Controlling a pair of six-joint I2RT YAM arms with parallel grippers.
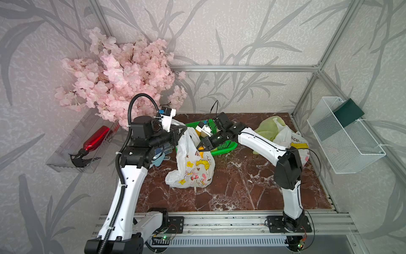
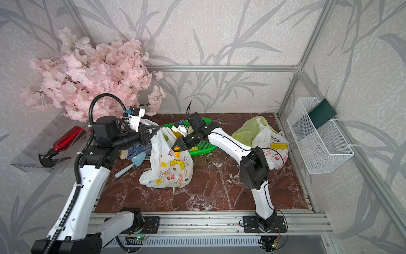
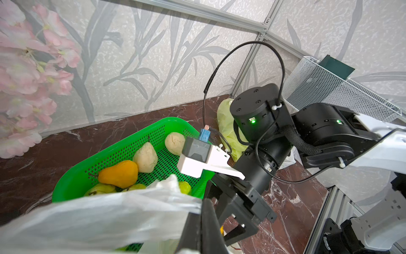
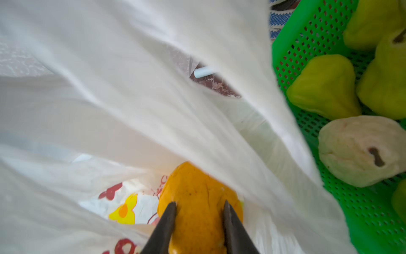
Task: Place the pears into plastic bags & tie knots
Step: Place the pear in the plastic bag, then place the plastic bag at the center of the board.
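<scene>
A white plastic bag with cartoon prints stands mid-table, its mouth held up. My left gripper is shut on the bag's upper edge. My right gripper is shut on an orange-yellow pear inside the bag's mouth. Behind the bag, a green mesh basket holds another orange pear, cream pears and green pears. At the back right lie a yellow-green bag and a second white printed bag.
Pink blossom branches overhang the back left corner. A red spray bottle lies in a clear wall tray. A white wire basket hangs on the right wall. A blue trowel and gloves lie beside the left arm.
</scene>
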